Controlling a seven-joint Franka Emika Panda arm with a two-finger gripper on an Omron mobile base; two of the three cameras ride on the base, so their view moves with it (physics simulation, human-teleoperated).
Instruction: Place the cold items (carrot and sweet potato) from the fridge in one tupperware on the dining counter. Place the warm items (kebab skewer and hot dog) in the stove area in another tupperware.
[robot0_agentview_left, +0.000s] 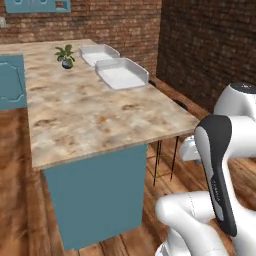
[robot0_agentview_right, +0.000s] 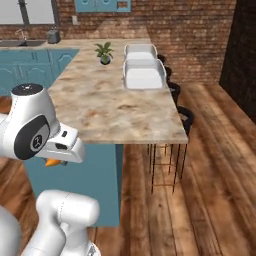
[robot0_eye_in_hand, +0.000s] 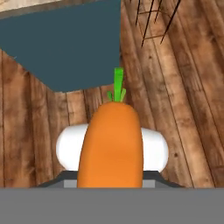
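Gripper (robot0_eye_in_hand: 111, 181) is clamped on the carrot (robot0_eye_in_hand: 111, 146), which sticks straight out along the hand with its green tip pointing away, held low over the wood floor beside the teal base of the dining counter (robot0_agentview_left: 90, 115); an orange sliver of it also peeks out under the hand in the right base view. Count: one carrot, two tupperware tubs side by side on the counter's far end, near one (robot0_agentview_left: 121, 74) and far one (robot0_agentview_left: 99, 53), plus one small potted plant (robot0_agentview_left: 66, 56) just beside them.

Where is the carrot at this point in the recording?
The carrot is held in the gripper, low beside the dining counter's teal base and above the wooden floor. The right base view shows it as orange under the hand.
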